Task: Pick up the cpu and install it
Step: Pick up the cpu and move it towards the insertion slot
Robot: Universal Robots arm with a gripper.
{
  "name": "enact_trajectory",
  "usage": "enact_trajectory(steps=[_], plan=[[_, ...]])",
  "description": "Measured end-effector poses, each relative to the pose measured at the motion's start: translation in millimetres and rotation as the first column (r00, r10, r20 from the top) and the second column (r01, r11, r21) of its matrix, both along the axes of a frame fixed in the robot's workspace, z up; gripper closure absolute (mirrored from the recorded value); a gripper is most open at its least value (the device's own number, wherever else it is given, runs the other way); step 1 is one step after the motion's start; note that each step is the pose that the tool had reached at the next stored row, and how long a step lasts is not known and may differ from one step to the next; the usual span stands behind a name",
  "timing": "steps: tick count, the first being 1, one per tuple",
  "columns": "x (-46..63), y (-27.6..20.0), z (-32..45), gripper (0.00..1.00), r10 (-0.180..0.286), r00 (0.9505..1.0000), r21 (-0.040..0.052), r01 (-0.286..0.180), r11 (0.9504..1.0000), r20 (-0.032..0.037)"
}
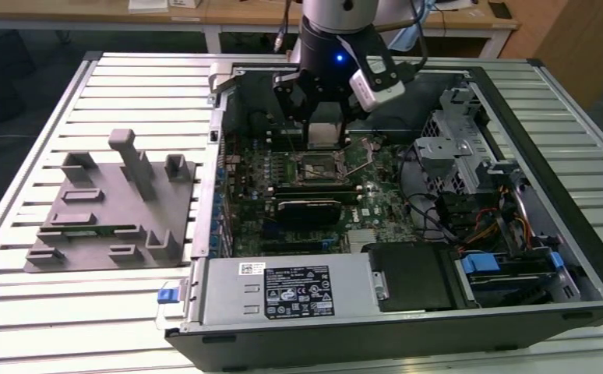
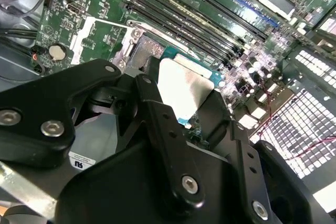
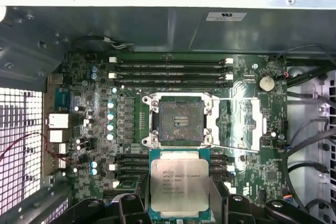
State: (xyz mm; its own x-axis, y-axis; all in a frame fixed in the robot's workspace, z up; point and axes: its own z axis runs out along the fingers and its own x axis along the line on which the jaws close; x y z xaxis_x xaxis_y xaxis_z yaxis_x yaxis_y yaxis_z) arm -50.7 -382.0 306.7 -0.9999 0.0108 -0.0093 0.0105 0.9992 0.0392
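The cpu (image 3: 178, 186) is being pinched by its side edges in the gripper (image 1: 325, 134) (jaws closed on it). It is being held flat, metal top up, over the motherboard (image 3: 131, 114) inside the opened pc case (image 1: 280, 347), just beside the bare socket (image 3: 181, 120) w/ its frame swung open.

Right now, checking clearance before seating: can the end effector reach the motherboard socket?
Probably yes. The end effector holds the cpu close by the socket, which stands uncovered with its contacts bare and nothing lying across it.
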Motion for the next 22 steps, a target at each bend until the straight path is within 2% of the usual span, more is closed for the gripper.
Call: enact_trajectory(steps=[15,22], plan=[[0.1,14.8,-12.3,0.46,0.000,1.0000,-0.0004,0.000,1.0000,0.0000],[0.2,21.6,-20.7,0.46,0.000,1.0000,-0.0005,0.000,1.0000,0.0001]])
